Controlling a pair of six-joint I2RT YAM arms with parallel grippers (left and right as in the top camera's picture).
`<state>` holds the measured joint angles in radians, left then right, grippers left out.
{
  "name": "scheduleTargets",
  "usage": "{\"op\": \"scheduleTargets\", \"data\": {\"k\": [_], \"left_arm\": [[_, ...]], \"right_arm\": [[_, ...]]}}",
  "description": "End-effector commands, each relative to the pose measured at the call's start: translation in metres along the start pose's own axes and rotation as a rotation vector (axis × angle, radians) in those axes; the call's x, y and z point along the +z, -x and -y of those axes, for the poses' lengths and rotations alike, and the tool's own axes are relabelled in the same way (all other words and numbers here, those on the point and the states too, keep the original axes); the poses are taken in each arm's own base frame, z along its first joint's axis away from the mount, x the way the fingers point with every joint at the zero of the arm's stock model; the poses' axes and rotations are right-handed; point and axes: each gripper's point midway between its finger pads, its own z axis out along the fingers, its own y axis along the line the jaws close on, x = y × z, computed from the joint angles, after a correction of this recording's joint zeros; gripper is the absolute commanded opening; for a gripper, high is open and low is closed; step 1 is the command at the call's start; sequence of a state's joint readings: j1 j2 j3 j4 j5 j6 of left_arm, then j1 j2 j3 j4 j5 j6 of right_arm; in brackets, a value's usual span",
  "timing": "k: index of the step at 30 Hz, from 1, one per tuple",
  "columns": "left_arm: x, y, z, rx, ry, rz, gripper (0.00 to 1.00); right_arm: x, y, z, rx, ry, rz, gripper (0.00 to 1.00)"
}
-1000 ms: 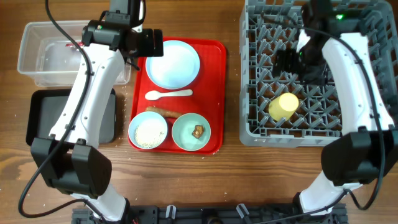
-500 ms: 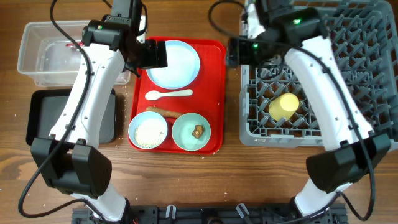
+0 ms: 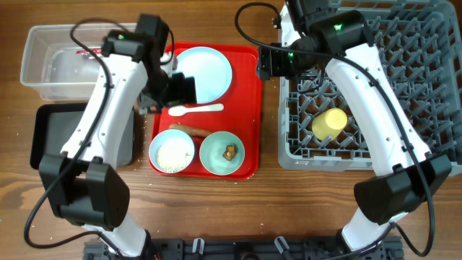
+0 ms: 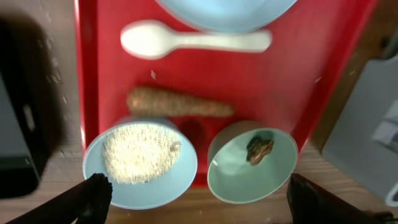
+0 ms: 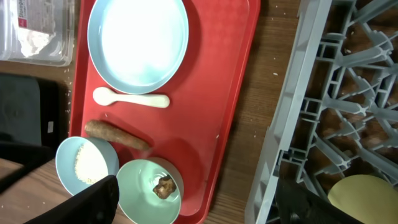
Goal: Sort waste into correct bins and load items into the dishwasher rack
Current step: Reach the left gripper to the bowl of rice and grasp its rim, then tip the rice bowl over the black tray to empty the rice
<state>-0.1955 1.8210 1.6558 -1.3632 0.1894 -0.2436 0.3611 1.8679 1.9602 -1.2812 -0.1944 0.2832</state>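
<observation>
On the red serving tray [image 3: 249, 108] lie a pale blue plate [image 3: 206, 72], a white spoon [image 3: 196, 110], a brown stick [image 3: 189, 130], a blue bowl of white crumbs [image 3: 172, 152] and a teal bowl [image 3: 221, 154] holding a small brown lump [image 3: 229, 152]. A yellow cup [image 3: 330, 123] lies in the grey rack [image 3: 375, 43]. My left gripper [image 3: 179, 90] hovers open and empty over the tray's left side; its view shows the spoon [image 4: 193, 40], stick [image 4: 180, 104] and both bowls [image 4: 140, 163] between its fingers [image 4: 199, 205]. My right gripper [image 3: 268, 63] is open and empty [image 5: 202, 208] above the gap between tray and rack.
A clear tub [image 3: 58, 61] stands at the far left with a wrapper [image 5: 22, 9] and white napkin [image 5: 34, 40] inside. A black tray [image 3: 50, 137] sits in front of it. The rack's left wall [image 5: 292, 118] is close to the tray's right edge.
My right arm has swung left from over the rack to its left edge beside the tray. My left gripper has moved from the plate's left rim toward the spoon.
</observation>
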Motion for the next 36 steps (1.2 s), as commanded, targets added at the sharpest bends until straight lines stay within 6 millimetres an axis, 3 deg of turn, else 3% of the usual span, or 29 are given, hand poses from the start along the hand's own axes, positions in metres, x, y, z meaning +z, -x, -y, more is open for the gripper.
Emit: {"op": "scheduleTargets", "data": {"k": [1,6,9,11,14,17,21,25,30,36], "left_arm": [[0.028,-0.017,-0.008,-0.099,0.003,-0.074,0.90],[0.031,-0.010,-0.006,-0.092,0.006,-0.039,0.89],[0.032,0.003,-0.005,-0.078,0.006,0.016,0.89],[0.031,0.025,-0.005,-0.058,0.013,0.106,0.91],[0.030,0.029,-0.003,-0.053,0.004,0.126,0.89],[0.034,0.016,0.001,-0.039,0.020,0.081,0.84],[0.051,-0.019,0.013,-0.094,0.061,-0.023,0.76],[0.073,-0.041,0.003,-0.153,0.197,-0.035,0.76],[0.088,-0.042,-0.007,-0.185,0.210,-0.025,0.73],[0.111,-0.039,-0.011,-0.217,0.181,0.005,0.54]], "right_arm": [[-0.005,0.003,-0.003,-0.018,0.012,0.020,0.82],[-0.004,0.002,-0.004,-0.024,0.013,0.014,0.82],[0.007,-0.006,-0.007,-0.027,0.030,-0.016,0.82],[0.022,-0.018,-0.012,-0.041,0.032,-0.055,0.82],[0.028,-0.025,-0.016,-0.032,0.027,-0.075,0.82],[0.029,-0.022,-0.013,-0.033,0.008,-0.059,0.82],[0.028,-0.012,-0.003,-0.028,-0.030,-0.021,0.82],[0.027,-0.008,0.007,-0.009,-0.037,-0.014,0.82],[0.027,-0.008,0.008,-0.029,-0.037,-0.015,0.82],[0.027,-0.008,0.008,-0.030,-0.037,-0.015,0.82]]}}
